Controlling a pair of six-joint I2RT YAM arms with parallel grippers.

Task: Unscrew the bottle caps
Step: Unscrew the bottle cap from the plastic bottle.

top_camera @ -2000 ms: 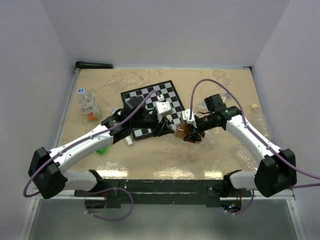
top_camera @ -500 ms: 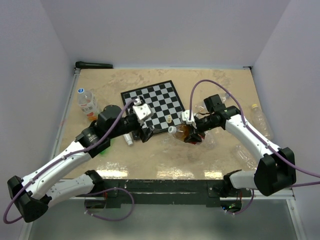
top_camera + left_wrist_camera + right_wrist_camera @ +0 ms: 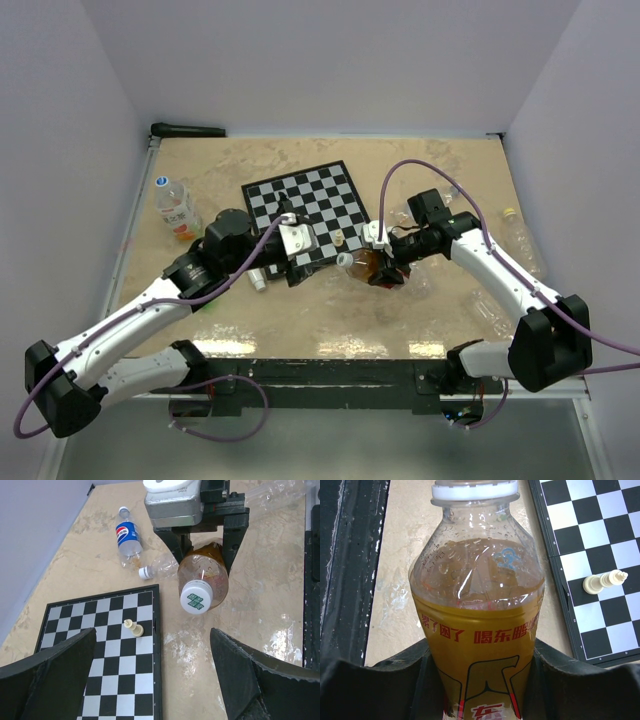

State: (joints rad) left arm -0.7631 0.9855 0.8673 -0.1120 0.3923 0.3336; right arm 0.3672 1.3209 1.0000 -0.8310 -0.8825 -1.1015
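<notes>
My right gripper (image 3: 385, 265) is shut on an amber bottle (image 3: 368, 264), holding it sideways above the table with the neck pointing left. In the right wrist view, the fingers (image 3: 370, 690) clamp the labelled body of the bottle (image 3: 477, 580). Its white bottle cap (image 3: 474, 490) sits on the neck. My left gripper (image 3: 312, 258) hangs open a short way left of that cap (image 3: 345, 260). In the left wrist view, the green-printed cap (image 3: 195, 600) faces the open gripper (image 3: 155, 675), well apart from both fingers.
A chessboard (image 3: 300, 200) lies behind the grippers with a cream piece (image 3: 133, 628) near its edge. A Pepsi bottle (image 3: 127, 535) and a clear capped bottle (image 3: 165, 565) lie beyond. An orange-labelled bottle (image 3: 175, 208) lies at the left. Clear bottles (image 3: 520, 240) lie at the right.
My left gripper drew back leftward from the bottle's cap and opened wide, then edged toward the cap again. The right gripper and bottle stayed put.
</notes>
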